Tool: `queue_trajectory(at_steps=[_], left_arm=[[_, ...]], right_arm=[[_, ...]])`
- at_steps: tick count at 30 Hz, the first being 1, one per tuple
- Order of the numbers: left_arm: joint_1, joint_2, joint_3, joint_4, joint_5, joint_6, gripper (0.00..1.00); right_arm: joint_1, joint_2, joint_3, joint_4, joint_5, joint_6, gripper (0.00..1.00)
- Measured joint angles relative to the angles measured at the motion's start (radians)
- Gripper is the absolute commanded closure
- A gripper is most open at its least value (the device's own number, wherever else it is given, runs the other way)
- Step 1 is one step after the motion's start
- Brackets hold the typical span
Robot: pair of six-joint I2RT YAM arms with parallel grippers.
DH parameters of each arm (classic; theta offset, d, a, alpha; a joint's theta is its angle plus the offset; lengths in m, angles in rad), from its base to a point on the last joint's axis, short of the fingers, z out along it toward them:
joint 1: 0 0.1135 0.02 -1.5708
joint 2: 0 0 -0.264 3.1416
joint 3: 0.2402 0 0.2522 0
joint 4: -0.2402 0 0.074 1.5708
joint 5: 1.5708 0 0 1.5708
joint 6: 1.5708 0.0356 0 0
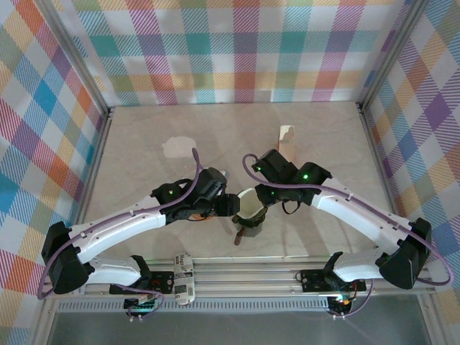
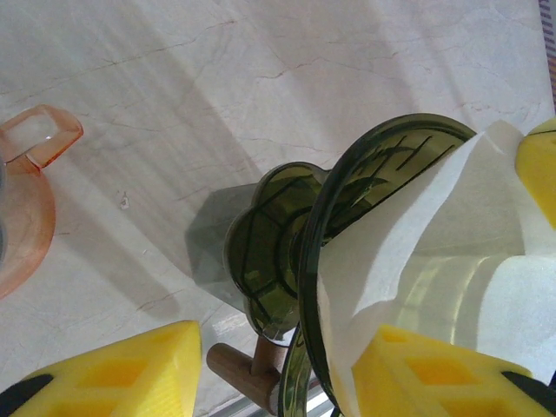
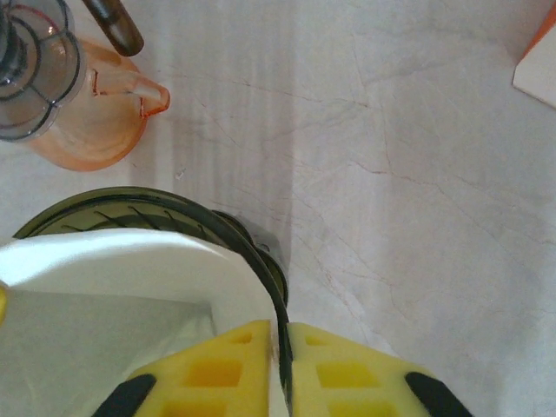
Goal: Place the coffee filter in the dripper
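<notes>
Coffee filter [image 2: 434,252] sits inside dripper [image 2: 278,243]; thin paper, light, floppy, likely tears easily; hold by top edge. Right gripper [image 3: 280,373] pinches filter edge against dripper rim. Left gripper [image 2: 278,356] spread, one finger inside dripper, other outside.

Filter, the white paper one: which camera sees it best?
The left wrist view: the filter is big and close there, lining the green dripper. The right wrist view catches the white top edge of the filter. In the top view the filter is a small pale patch.
</notes>
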Motion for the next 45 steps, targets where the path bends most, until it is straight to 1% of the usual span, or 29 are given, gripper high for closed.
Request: queue_trajectory(at_steps=[2,3,4,7,12,17,23,30,37,45], left_arm=[[0.0,0.0,-0.003,0.0,0.0,0.0,0.51],[0.0,0.0,-0.003,0.0,0.0,0.0,0.5],[0.0,0.0,-0.004,0.0,0.0,0.0,0.5],[0.0,0.0,-0.004,0.001,0.0,0.0,0.5],[0.0,0.0,-0.004,0.002,0.0,0.0,0.49],[0.0,0.0,-0.004,0.002,0.0,0.0,0.49],[0.0,0.0,-0.005,0.002,0.0,0.0,0.49],[0.0,0.0,-0.005,0.002,0.0,0.0,0.49],[0.0,0.0,-0.005,0.002,0.0,0.0,0.49],[0.0,0.005,-0.005,0.003,0.0,0.0,0.49]], right_arm=[[0.0,-0.001,0.0,0.002,0.002,-0.004,0.45],[0.0,-0.001,0.0,0.003,0.003,-0.005,0.39],[0.0,-0.002,0.0,0.004,0.004,-0.005,0.34],[0.0,-0.006,0.0,0.004,0.004,-0.004,0.29],[0.0,-0.003,-0.011,0.015,-0.015,0.0,0.26],[0.0,0.006,-0.058,0.026,-0.038,0.008,0.25],[0.0,0.012,-0.088,0.026,-0.042,0.018,0.24],[0.0,0.021,-0.084,0.025,-0.042,0.019,0.21],[-0.001,0.068,-0.043,0.04,-0.042,0.019,0.21],[-0.001,0.079,-0.089,0.066,-0.042,0.019,0.21]])
